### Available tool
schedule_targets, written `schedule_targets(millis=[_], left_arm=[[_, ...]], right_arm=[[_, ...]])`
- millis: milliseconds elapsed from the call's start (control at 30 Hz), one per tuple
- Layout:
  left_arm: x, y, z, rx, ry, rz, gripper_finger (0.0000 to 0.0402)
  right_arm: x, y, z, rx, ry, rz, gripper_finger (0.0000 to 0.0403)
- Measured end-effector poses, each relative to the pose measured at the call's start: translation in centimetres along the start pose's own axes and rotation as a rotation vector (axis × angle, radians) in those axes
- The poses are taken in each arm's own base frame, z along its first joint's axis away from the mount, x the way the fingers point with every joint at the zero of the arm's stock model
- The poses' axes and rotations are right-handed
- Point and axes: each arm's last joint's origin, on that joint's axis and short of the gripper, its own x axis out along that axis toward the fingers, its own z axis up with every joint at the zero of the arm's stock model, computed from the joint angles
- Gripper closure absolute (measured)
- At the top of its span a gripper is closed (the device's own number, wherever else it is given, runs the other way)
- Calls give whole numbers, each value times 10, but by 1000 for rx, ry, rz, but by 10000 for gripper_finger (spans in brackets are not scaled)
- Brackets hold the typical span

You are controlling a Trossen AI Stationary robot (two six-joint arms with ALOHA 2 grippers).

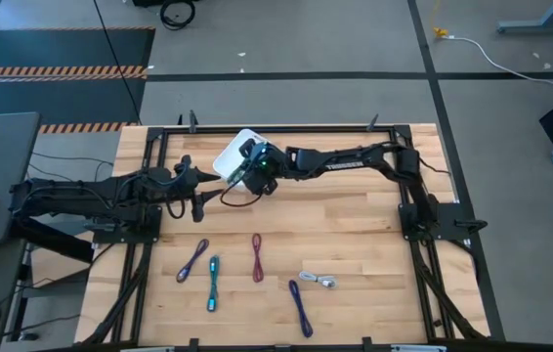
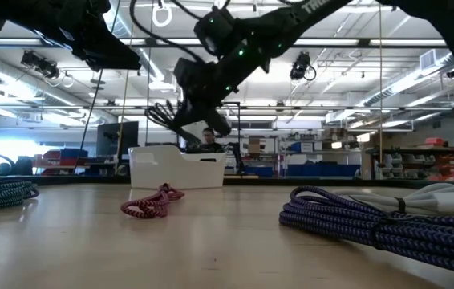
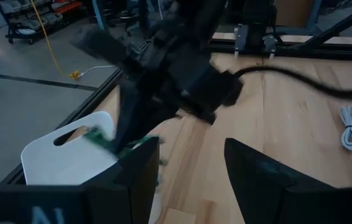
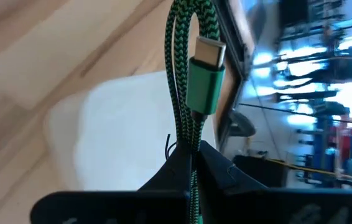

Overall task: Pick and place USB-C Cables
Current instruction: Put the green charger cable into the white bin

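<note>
Transport step by the look of it: right gripper (image 4: 191,158) pinched tight on the green USB-C cable (image 4: 191,74), hanging over the white tray (image 1: 233,152) at about 12 o'clock on the table. Left gripper (image 3: 188,168) parked just beside at 9 o'clock, fingers about half open, holding nothing. Five more cables (image 1: 257,256) lined up down at 6 o'clock. Next up, probably: lower a bit, release into the tray.
</note>
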Motion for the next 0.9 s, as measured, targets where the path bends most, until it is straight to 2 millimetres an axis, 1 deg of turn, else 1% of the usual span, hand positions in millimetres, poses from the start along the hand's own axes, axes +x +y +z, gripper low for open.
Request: schedule_targets(millis=[167,267,367,600,733,900], left_arm=[[0,0,0,1,1,-2,212],[0,-1,0,2,1,-3,212],[0,-1,0,2,-1,-3,212],[0,0,0,3,0,-3,212],[0,-1,0,2,0,-3,212],[0,-1,0,2,0,-5,212]], right_arm=[[13,8,-17,15,64,48,395],[20,9,-25,32,80,44,391],[21,8,-30,40,91,44,383],[21,7,-33,56,87,52,374],[21,10,-33,68,59,97,348],[21,10,-33,72,52,96,295]])
